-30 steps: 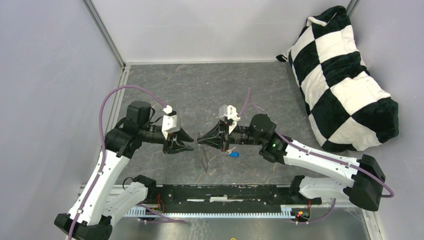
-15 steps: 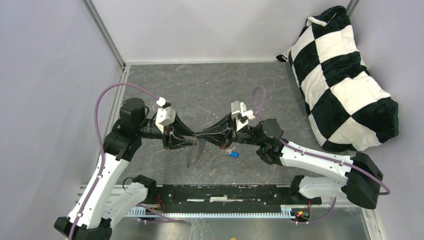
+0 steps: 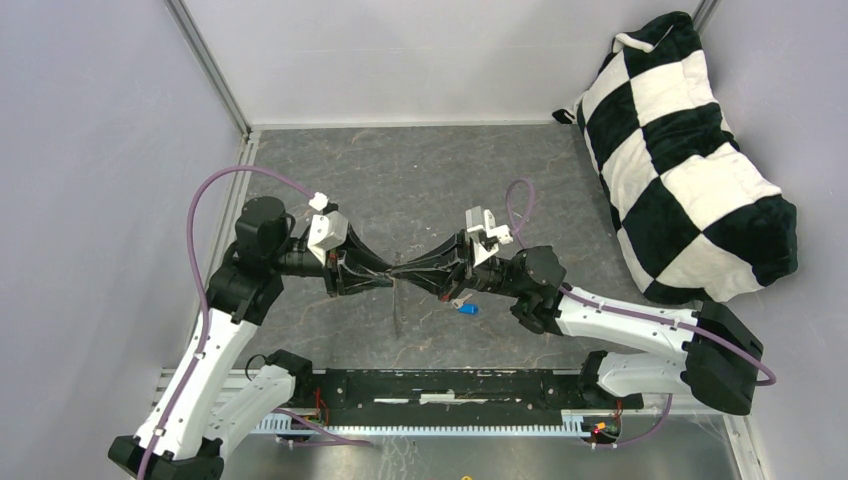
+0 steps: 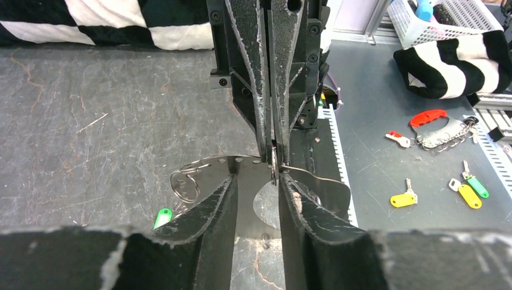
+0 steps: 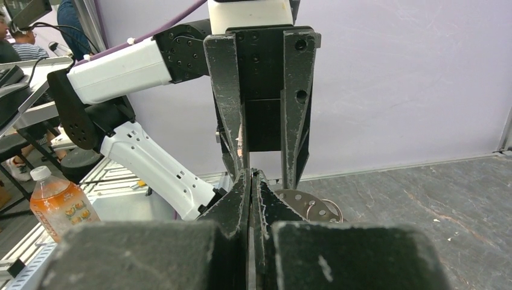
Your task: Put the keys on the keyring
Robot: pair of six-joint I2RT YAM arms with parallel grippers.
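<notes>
Top external: left gripper point(image 3: 386, 278) meets right gripper point(image 3: 402, 273) tip-to-tip.

Bright, even overhead light, faint shadows, crisp top view; left tool point(image 4: 256, 181) soft-focus near the lens.

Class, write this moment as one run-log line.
right pincer: shut on keyring | left pincer: open at keyring | blue key: on table | green key: on table

top: overhead | wrists: close, opposed, seemingly level | shared: left hand point(image 4: 258, 181), right hand point(image 4: 273, 145)
</notes>
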